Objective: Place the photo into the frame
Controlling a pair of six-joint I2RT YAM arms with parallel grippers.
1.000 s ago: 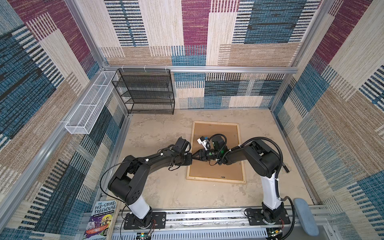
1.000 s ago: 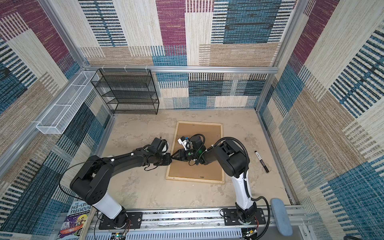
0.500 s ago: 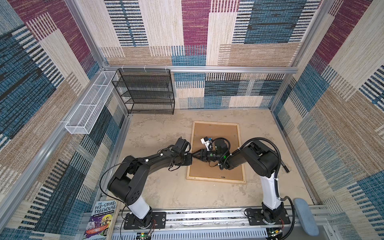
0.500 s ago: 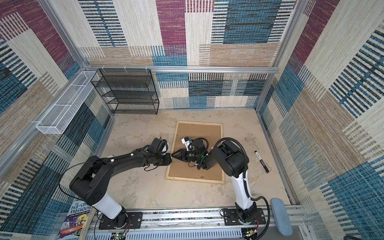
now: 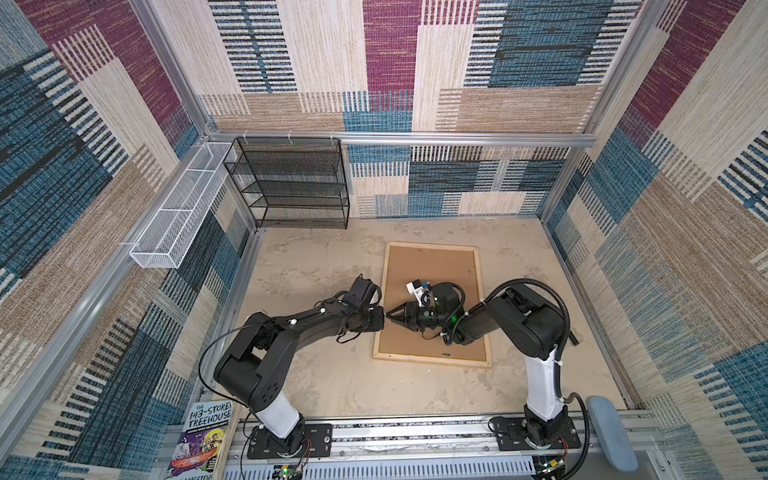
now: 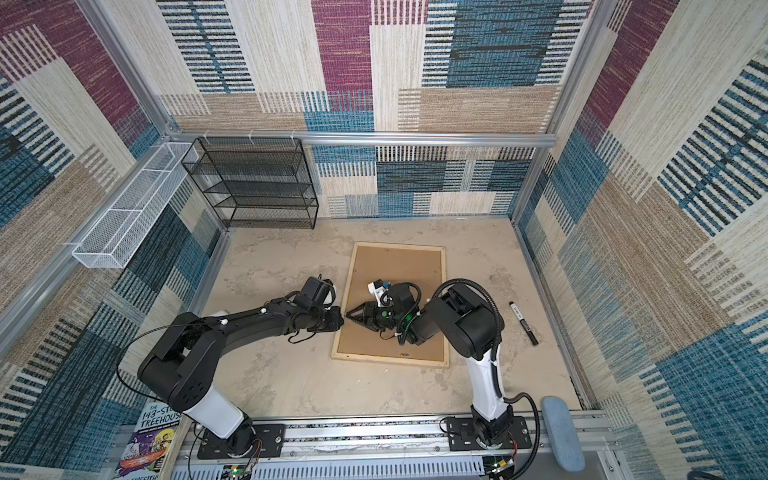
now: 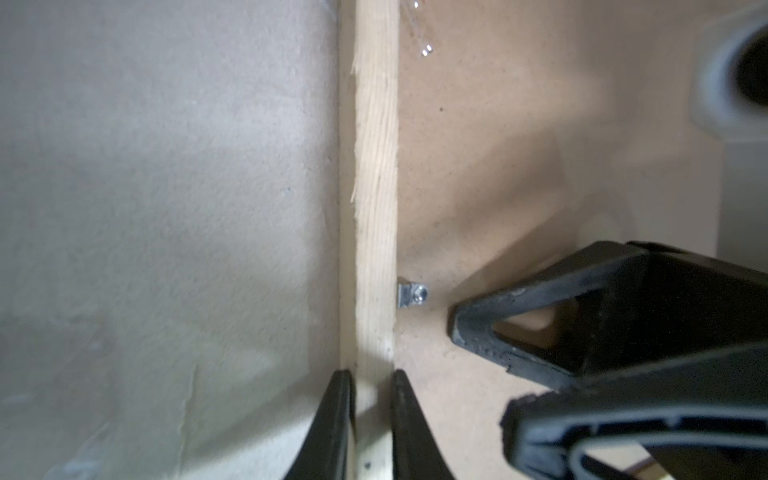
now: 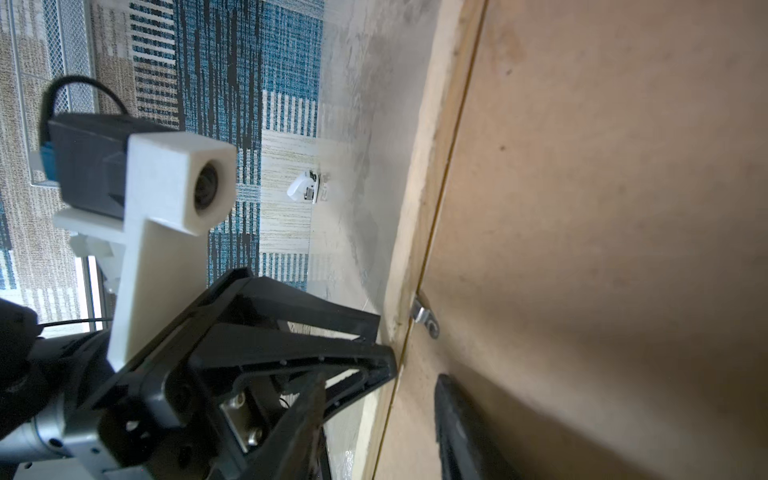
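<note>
The frame [image 5: 432,360] of pale wood lies flat on the table in both top views [image 6: 390,360], back side up, with a brown backing board [image 5: 432,270] inside it. My left gripper [image 7: 372,376] is shut on the frame's left rail [image 7: 374,187], one finger on each side. My right gripper [image 5: 392,318] hovers open over the board beside that rail, its fingers [image 7: 478,332] empty, close to a small metal clip [image 7: 411,296]. In the right wrist view this gripper [image 8: 382,399] faces the clip [image 8: 426,318] and the left gripper [image 8: 384,340]. The photo is hidden.
A black mesh rack [image 5: 291,183] stands at the back left, and a white wire basket [image 5: 178,208] hangs on the left wall. A black marker [image 6: 523,323] lies right of the frame. A book [image 5: 203,436] and a blue-grey pad [image 5: 611,432] sit by the front rail.
The right wrist has turned and shifted slightly over the board, with its fingertips staying near the left rail. The left gripper has kept its hold on the rail.
</note>
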